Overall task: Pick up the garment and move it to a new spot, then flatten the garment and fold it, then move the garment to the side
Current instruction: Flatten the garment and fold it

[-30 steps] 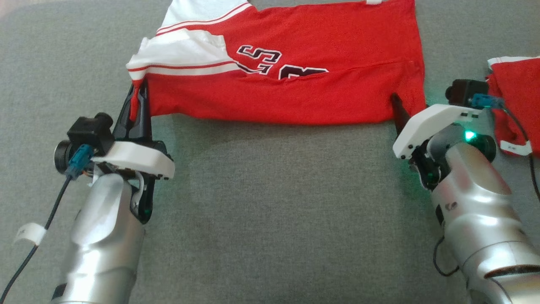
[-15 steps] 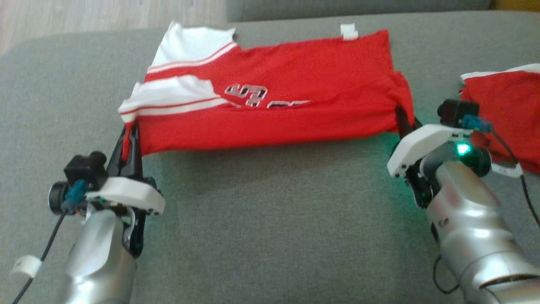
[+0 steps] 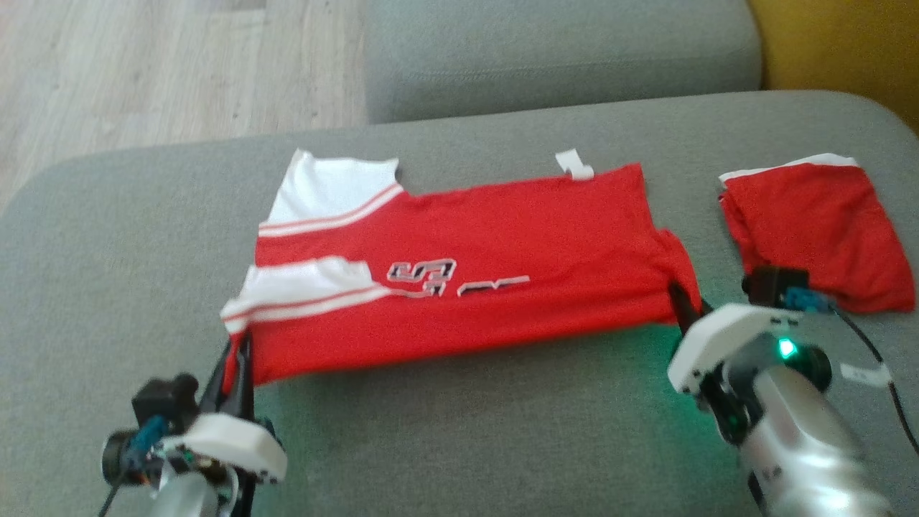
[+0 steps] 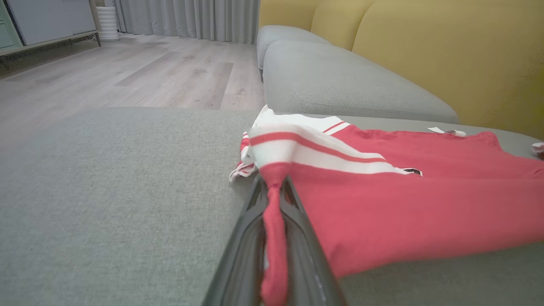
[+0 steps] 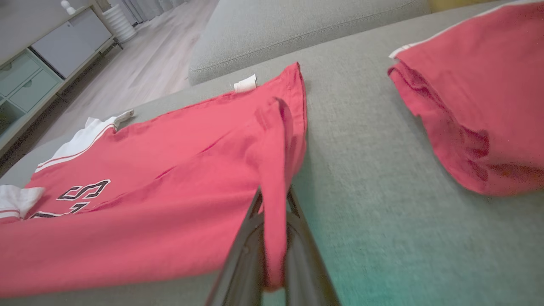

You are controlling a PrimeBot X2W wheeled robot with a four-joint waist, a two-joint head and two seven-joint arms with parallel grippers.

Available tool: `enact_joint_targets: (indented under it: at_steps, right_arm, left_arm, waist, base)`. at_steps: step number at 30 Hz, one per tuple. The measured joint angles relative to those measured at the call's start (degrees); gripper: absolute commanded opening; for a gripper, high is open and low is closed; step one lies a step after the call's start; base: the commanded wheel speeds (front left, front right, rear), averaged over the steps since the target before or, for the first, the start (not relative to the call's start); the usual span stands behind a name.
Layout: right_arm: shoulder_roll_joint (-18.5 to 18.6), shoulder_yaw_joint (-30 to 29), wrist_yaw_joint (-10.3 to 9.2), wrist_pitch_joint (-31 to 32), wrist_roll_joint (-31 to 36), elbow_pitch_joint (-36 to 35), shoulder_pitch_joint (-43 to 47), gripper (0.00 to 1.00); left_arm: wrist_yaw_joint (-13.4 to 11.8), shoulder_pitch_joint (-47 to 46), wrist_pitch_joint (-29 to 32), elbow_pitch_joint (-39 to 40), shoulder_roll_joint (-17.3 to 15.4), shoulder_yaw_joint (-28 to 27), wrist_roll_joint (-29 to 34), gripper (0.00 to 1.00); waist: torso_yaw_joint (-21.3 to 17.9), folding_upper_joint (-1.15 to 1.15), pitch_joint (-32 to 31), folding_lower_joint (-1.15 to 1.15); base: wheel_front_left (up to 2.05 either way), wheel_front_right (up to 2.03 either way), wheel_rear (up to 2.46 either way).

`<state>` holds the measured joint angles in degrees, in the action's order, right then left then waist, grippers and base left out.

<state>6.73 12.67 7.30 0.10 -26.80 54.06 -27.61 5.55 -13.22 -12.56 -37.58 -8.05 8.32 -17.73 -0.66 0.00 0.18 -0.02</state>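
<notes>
The garment [image 3: 467, 287] is a red jersey with white striped sleeves and dark lettering, spread across the grey sofa seat. Its near edge is lifted and doubled over toward the back. My left gripper [image 3: 238, 352] is shut on the near left corner, by the white sleeve. From the left wrist camera, a strip of the red garment [image 4: 382, 204] runs between the dark fingers [image 4: 246, 246]. My right gripper [image 3: 678, 298] is shut on the near right corner. The right wrist camera shows a fold of the garment [image 5: 170, 187] pinched between its fingers [image 5: 297, 255].
A second red garment [image 3: 818, 230] lies folded on the seat to the right, close to my right wrist. Behind is another grey cushion [image 3: 560, 50], a yellow backrest [image 3: 840, 43] at the far right, and wooden floor [image 3: 143, 64] beyond the seat's left edge.
The right gripper closed on the garment's near right corner. The right gripper lifted that corner while the left gripper kept hold of the near left corner. The head camera tilted up, bringing the far cushion and floor into view.
</notes>
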Motion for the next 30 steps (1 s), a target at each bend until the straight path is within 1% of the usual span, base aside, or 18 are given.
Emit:
enact_joint_targets:
  at_steps: [1, 5, 9, 10, 11, 12, 13, 14, 15, 16, 20, 23, 30]
  right_arm:
    - [0.0, 0.0, 0.0, 0.0, 0.0, 0.0, 0.0, 0.0]
    - [1.66, -0.18, 0.0, 4.1, -2.0, -5.43, 5.6, 0.0]
    - [2.31, -1.59, 0.0, 6.91, -2.63, -10.79, 9.84, 0.0]
    - [2.31, -2.16, 0.0, 7.1, -2.6, -11.95, 10.53, 0.46]
    - [2.3, -2.67, 0.0, 7.34, -2.45, -13.35, 11.2, 1.0]
    - [2.11, -3.65, 0.0, 7.34, -2.43, -14.7, 11.82, 1.0]
    - [1.9, -4.14, 0.0, 7.34, -2.27, -15.92, 12.26, 1.0]
    - [1.78, -4.46, -0.01, 7.4, -1.69, -17.3, 12.73, 1.0]
    - [1.6, -4.99, -0.01, 7.32, -1.21, -18.71, 13.28, 1.0]
    - [1.2, -5.67, -0.01, 6.93, -0.81, -19.93, 13.63, 1.0]
    - [0.16, -6.58, -0.01, 4.56, 0.38, -25.64, 14.61, 1.0]
    - [-0.54, -7.0, -0.01, 2.21, 2.13, -29.63, 14.62, 1.0]
    - [-1.03, -9.02, -0.01, -1.44, 4.69, -35.24, 14.27, 1.0]
  left_arm:
    - [0.0, 0.0, 0.0, 0.0, 0.0, 0.0, 0.0, 0.0]
    - [-0.31, 3.61, 1.52, 3.07, -0.09, 0.32, -0.62, 0.0]
    - [-0.52, 5.02, 3.13, 5.25, -0.18, 0.87, -0.99, 0.0]
    - [-0.52, 5.28, 3.55, 5.48, -0.19, 0.99, -1.04, 0.0]
    - [-0.52, 5.48, 3.9, 5.64, -0.19, 1.15, -1.04, 0.0]
    - [-0.52, 5.54, 4.0, 5.69, -0.18, 1.31, -1.03, 0.02]
    - [-0.56, 5.54, 4.04, 5.73, -0.18, 1.4, -1.03, 0.41]
    - [-0.85, 5.52, 4.26, 5.87, -0.21, 1.41, -1.02, 0.59]
    - [-1.08, 5.52, 4.25, 5.99, -0.23, 1.4, -1.02, 0.94]
    - [-1.32, 5.52, 4.14, 5.98, -0.3, 1.38, -1.02, 1.0]
    - [-2.63, 5.41, 2.11, 6.23, -0.33, 0.89, -0.97, 1.0]
    - [-3.04, 4.94, 0.25, 7.28, -0.32, 0.49, -1.21, 1.0]
    - [-2.75, 0.07, -1.41, 11.4, -0.6, -1.09, -1.4, 1.0]
  waist:
    - [0.0, 0.0, 0.0, 0.0]
    - [-0.89, 0.0, -1.27, 0.0]
    - [-1.21, 0.0, -1.38, 0.01]
    - [-1.29, 0.0, -1.3, 0.01]
    - [-1.37, 0.0, -1.21, 0.01]
    - [-1.45, 0.0, -1.13, 0.01]
    - [-1.52, 0.0, -1.03, 0.01]
    - [-1.58, 0.0, -0.91, 0.02]
    - [-1.69, 0.0, -0.78, 0.02]
    - [-1.79, 0.0, -0.63, 0.02]
    - [-2.19, 0.0, 0.1, 0.02]
    - [-2.48, 0.0, 0.92, 0.02]
    - [-3.21, 0.0, 3.52, 0.02]
  base:
    - [0.0, 0.0, 0.0]
    - [0.0, 0.0, 0.0]
    - [0.0, 0.0, 0.0]
    - [0.0, 0.0, 0.0]
    - [0.0, 0.0, 0.0]
    - [0.0, 0.0, 0.0]
    - [0.0, 0.0, 0.0]
    - [0.0, 0.0, 0.0]
    - [0.0, 0.0, 0.0]
    - [0.0, 0.0, 0.0]
    - [0.0, 0.0, 0.0]
    - [0.0, 0.0, 0.0]
    - [0.0, 0.0, 0.0]
